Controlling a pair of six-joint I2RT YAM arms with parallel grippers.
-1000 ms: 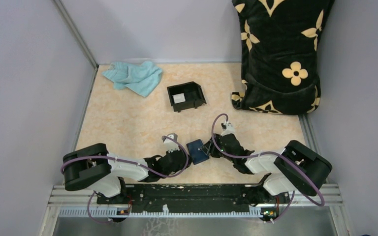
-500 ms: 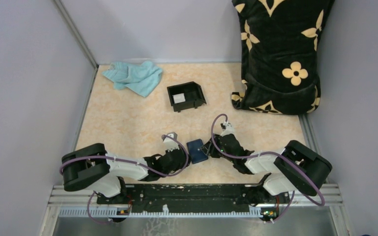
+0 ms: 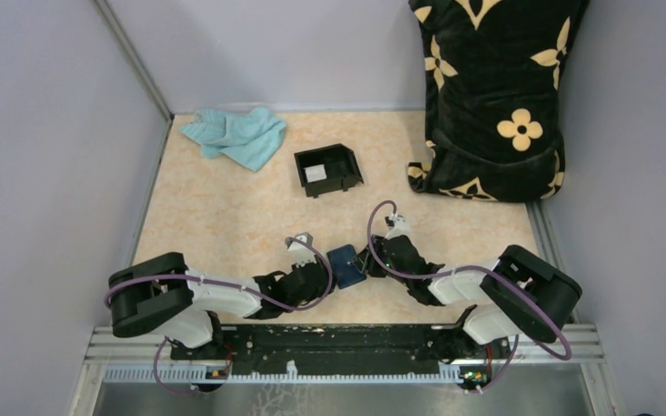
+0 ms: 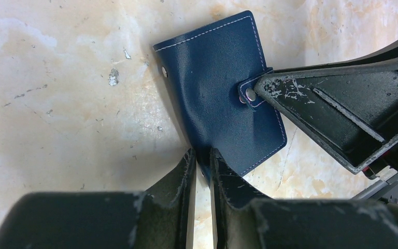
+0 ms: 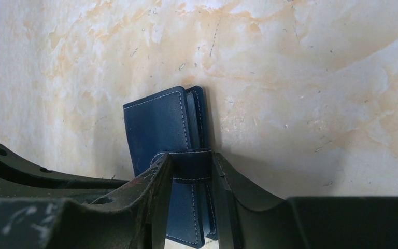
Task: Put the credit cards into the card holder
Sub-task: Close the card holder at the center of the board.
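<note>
The navy-blue card holder point(image 3: 344, 265) sits folded between my two grippers near the table's front. My left gripper point(image 4: 202, 160) is shut on its lower edge by the fold point(image 3: 329, 273). The closing tab with its silver snap point(image 4: 249, 94) wraps over the cover point(image 4: 217, 88). My right gripper point(image 5: 192, 162) is part open across the card holder point(image 5: 158, 124) at the tab, one finger on each side point(image 3: 365, 260). One small pale credit card point(image 3: 315, 172) lies inside the black box; no other card shows.
The black open-topped box point(image 3: 343, 166) stands mid-table behind the grippers. A light blue cloth point(image 3: 236, 136) lies at the back left. A black cushion with yellow flowers point(image 3: 494, 95) leans at the back right. Grey walls close in both sides.
My right arm has edged slightly left toward the card holder, its jaws still part open. The left arm and the card holder have barely moved.
</note>
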